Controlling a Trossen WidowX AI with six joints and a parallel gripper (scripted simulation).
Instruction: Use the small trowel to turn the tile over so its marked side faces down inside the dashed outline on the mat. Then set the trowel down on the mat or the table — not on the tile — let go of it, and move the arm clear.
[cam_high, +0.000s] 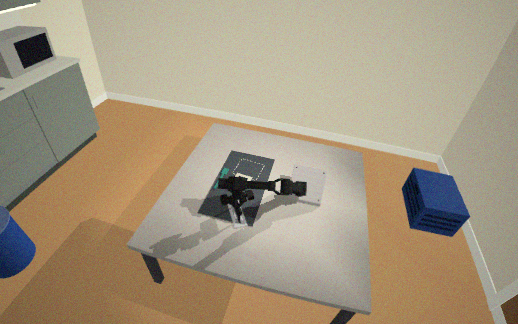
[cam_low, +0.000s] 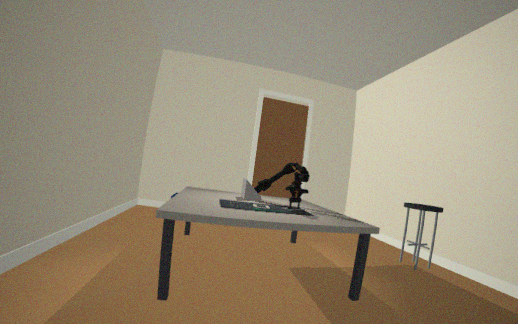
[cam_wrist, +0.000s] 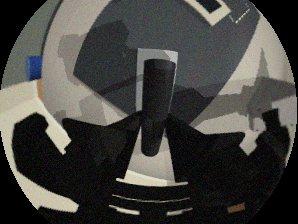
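Pinching the black handle of the trowel (cam_high: 239, 226) (cam_wrist: 159, 85), my fingers (cam_high: 239, 212) (cam_low: 294, 205) close in on it from both sides. They are neither spread wide nor pressed against each other, because the handle stands between them. From my wrist I see the handle running lengthwise through the middle of my view, its far end beyond my fingertips and its near end reaching back between my fingers. A pale, flat part shows around the handle's far end; I cannot tell exactly how the two join.

I point down at the mat (cam_high: 215, 207) (cam_low: 235, 203) (cam_wrist: 210, 55), close to one of its short edges, and the trowel's pale part reaches that edge. Whether the trowel touches the tabletop (cam_high: 325, 250) (cam_low: 200, 215) (cam_wrist: 70, 25) or hangs just above it, I cannot tell.

The tile (cam_high: 243, 176) (cam_wrist: 216, 16) lies on the mat, apart from my fingers, toward the upper right of my wrist view. Its dark mark faces up within a pale border. The dashed outline (cam_high: 250, 160) (cam_wrist: 242, 16) shows next to it, partly cut off by the edge of that view. From above, my arm hides part of the tile, and a green patch (cam_high: 224, 171) shows along the mat's long edge.
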